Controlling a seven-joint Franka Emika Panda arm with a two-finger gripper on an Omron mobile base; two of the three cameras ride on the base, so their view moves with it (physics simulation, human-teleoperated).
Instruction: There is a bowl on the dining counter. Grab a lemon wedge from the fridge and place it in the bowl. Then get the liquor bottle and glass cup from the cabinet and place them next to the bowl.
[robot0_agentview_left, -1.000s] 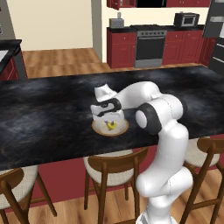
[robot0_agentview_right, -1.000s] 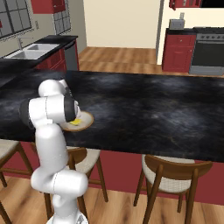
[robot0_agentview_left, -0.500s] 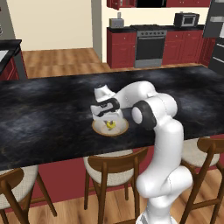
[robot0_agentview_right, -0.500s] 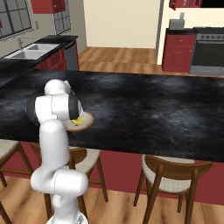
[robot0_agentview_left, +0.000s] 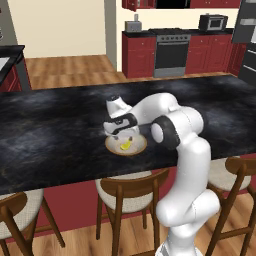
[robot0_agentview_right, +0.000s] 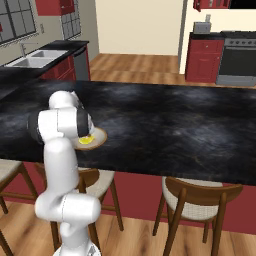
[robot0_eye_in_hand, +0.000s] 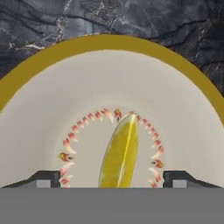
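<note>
The bowl (robot0_agentview_left: 142, 145), cream inside with a tan rim, sits on the black dining counter (robot0_agentview_left: 55, 125) near its front edge. The yellow lemon wedge (robot0_agentview_left: 125, 145) lies in its middle. My gripper (robot0_agentview_left: 120, 135) hovers just above the bowl, pointing down, open. In the hand view the dark fingertips (robot0_eye_in_hand: 44, 178) stand wide apart on either side of the lemon wedge (robot0_eye_in_hand: 120, 153), which rests on the floor of the bowl (robot0_eye_in_hand: 109, 42). From the right base view the bowl (robot0_agentview_right: 99, 135) and lemon wedge (robot0_agentview_right: 86, 140) peek out beside my arm.
Wooden stools (robot0_agentview_left: 125, 193) (robot0_agentview_right: 200, 196) stand under the counter's front edge on my side. Beyond the counter are a stove (robot0_agentview_left: 171, 50), a microwave (robot0_agentview_left: 212, 21) and red base cabinets (robot0_agentview_left: 138, 55). A sink (robot0_agentview_right: 35, 57) lies at the far left.
The jaws have opened wide and let go of the lemon wedge, which now lies in the bowl. The hand stays over the bowl.
</note>
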